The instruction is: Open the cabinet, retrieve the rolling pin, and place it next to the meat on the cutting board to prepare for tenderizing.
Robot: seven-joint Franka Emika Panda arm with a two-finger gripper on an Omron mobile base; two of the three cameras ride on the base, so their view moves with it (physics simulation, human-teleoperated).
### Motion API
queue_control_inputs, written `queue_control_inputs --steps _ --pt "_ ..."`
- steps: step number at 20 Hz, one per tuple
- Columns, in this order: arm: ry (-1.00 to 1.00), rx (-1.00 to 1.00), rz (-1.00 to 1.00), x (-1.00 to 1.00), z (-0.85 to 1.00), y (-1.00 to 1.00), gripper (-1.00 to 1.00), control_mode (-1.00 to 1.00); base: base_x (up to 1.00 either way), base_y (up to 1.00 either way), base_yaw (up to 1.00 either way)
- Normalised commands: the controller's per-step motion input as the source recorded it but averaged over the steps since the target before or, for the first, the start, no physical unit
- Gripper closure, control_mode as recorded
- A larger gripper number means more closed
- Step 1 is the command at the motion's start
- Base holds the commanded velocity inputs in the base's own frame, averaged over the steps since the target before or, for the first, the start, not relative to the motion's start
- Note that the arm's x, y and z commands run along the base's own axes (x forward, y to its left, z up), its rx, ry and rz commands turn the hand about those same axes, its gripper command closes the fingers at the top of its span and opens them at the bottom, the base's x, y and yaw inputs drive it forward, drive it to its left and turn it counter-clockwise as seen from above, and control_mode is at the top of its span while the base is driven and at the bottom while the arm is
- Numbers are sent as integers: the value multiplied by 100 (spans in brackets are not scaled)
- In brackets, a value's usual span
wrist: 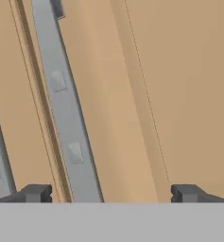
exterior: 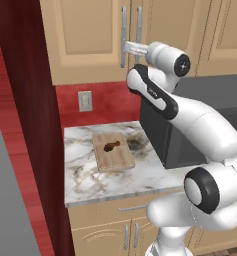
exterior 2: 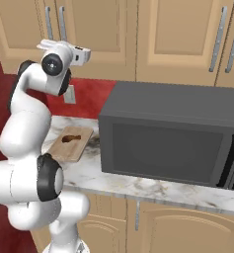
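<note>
The cabinet (exterior: 85, 35) (exterior 2: 103, 29) has both doors shut, and its two long silver handles (exterior: 123, 35) stand side by side at the middle seam. My gripper (exterior: 126, 48) is raised to the handles and is open. In the hand view my gripper (wrist: 111, 194) faces the door panel (wrist: 179, 94), and one silver handle bar (wrist: 66, 118) runs between the spread fingertips (wrist: 35, 194), nearer the left one. The cutting board (exterior: 113, 151) (exterior 2: 69, 143) lies on the counter below, with the dark meat (exterior: 111, 146) (exterior 2: 70, 138) on it. The rolling pin is out of view.
A large dark microwave (exterior: 200, 130) (exterior 2: 168, 138) stands on the marble counter (exterior: 90, 175) right of the board, under my arm. A wall outlet (exterior: 85, 101) sits on the red backsplash. A dark red wall (exterior: 25, 125) bounds the left. More tan wall cabinets (exterior 2: 187, 34) hang to the right.
</note>
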Motion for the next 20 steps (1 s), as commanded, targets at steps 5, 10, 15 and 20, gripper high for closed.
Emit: queue_control_inputs --steps 5,10,15,20 --pt "3 2 6 63 -7 0 -100 -100 0 0 0" --pt "9 1 3 71 -10 4 100 -100 0 0 0" --pt "8 1 3 58 -7 3 100 -100 0 0 0" --pt "10 1 3 50 -7 0 100 -100 0 0 0"
